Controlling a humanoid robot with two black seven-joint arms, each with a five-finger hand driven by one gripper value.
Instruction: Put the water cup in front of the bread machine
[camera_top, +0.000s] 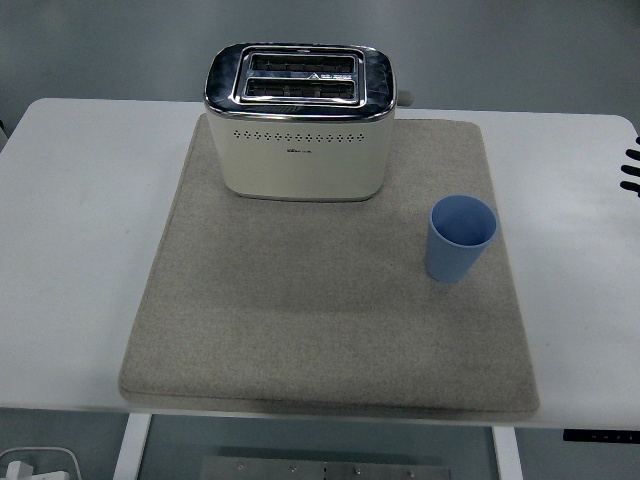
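A light blue water cup (461, 238) stands upright and empty on the right part of a grey felt mat (300, 320). A cream and chrome toaster (300, 120), the bread machine, stands at the back of the mat, left of and behind the cup. Only the black fingertips of my right hand (632, 170) show at the right edge, over the bare table, well to the right of the cup. They are spread and hold nothing. My left arm is out of view.
The white table (80, 200) extends on both sides of the mat. The mat in front of the toaster is bare. A white object (35, 465) shows below the table at the bottom left.
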